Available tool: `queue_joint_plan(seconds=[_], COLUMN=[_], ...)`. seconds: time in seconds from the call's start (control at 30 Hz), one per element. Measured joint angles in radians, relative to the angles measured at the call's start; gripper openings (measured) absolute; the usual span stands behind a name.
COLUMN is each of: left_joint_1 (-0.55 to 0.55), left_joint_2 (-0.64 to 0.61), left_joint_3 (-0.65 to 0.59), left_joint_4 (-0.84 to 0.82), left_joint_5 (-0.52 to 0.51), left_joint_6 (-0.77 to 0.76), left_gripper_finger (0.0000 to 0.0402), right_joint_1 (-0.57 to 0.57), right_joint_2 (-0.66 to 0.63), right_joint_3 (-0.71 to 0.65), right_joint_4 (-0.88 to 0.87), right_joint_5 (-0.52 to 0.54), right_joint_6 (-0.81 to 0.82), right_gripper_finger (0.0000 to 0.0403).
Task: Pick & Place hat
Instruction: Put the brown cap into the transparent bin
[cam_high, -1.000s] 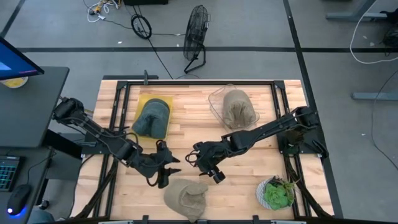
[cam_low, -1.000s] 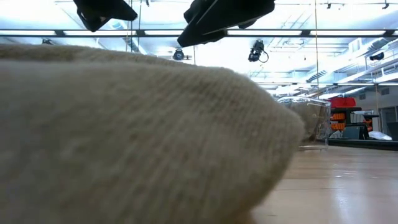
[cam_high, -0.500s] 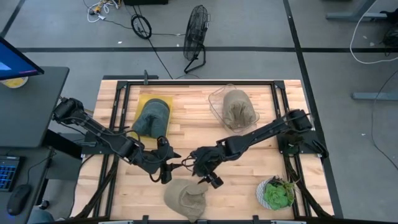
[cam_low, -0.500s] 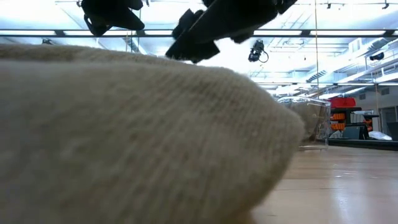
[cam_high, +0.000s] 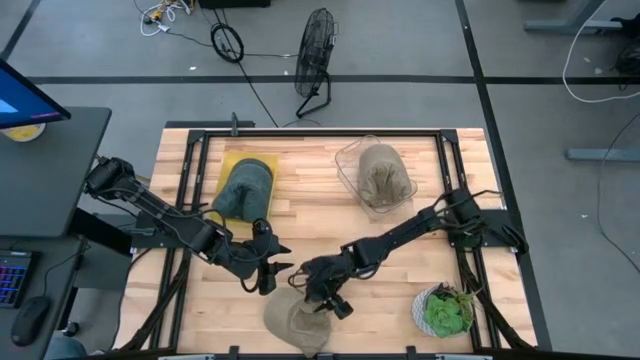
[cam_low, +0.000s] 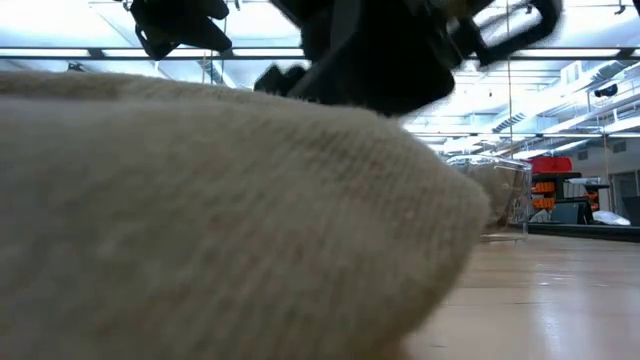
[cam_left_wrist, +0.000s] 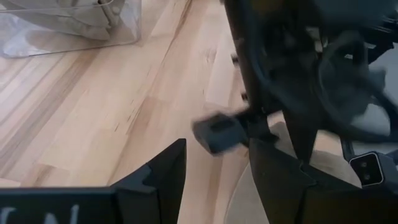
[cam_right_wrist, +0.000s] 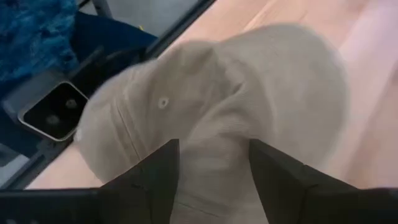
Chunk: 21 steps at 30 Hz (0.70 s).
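Note:
A beige cap (cam_high: 297, 320) lies on its brim and lower edge at the table's near edge. It fills the foreground of the low view as the cap (cam_low: 200, 220). My right gripper (cam_high: 325, 297) is open, pointing down over the cap's far side. In its wrist view the gripper (cam_right_wrist: 214, 163) has the crown (cam_right_wrist: 217, 106) right ahead of its two fingers. Whether they touch the cloth I cannot tell. My left gripper (cam_high: 270, 272) hovers open just left of the right one, beyond the cap's far-left edge. In its wrist view the left gripper (cam_left_wrist: 214, 168) faces the right arm.
A dark green hat (cam_high: 245, 190) rests on a yellow mat at far left. Another beige hat (cam_high: 382, 173) sits in a clear container (cam_low: 495, 195) at far centre. A potted plant (cam_high: 445, 310) stands in the near right corner. Bare wood lies between them.
My right gripper has moved toward the table's near-left and down, from the table's middle to just over the beige cap, staying open. The cap has kept its place. My left gripper has shifted only slightly.

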Motion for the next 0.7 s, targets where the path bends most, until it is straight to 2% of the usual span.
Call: queue_joint_plan(seconds=[0.13,0.27,0.4,0.57,0.63,0.7], left_joint_1=[-0.004,-0.005,-0.005,-0.005,-0.005,0.000], left_joint_2=[0.000,0.000,0.000,0.000,0.000,0.000], left_joint_3=[0.000,0.000,0.000,0.000,0.000,0.000], left_joint_4=[-0.005,-0.007,-0.012,-0.022,-0.022,-0.022], left_joint_5=[0.000,0.003,0.003,0.003,0.003,0.003], left_joint_6=[0.023,0.047,0.050,0.112,0.131,0.146], left_gripper_finger=[0.0179,0.0179,0.0179,0.0179,0.0179,0.0179], right_joint_1=[0.013,0.013,0.007,-0.016,-0.018,-0.018], right_joint_2=[0.038,0.039,0.046,0.049,0.043,0.037], right_joint_3=[0.000,0.000,0.001,0.001,0.001,0.001], right_joint_4=[0.052,0.030,-0.007,-0.029,-0.034,-0.033], right_joint_5=[0.014,0.038,0.121,0.112,0.120,0.155], right_joint_6=[0.015,-0.003,-0.083,-0.033,0.010,0.049], right_gripper_finger=[0.0197,0.0185,0.0132,0.0023,0.0013,0.0022])
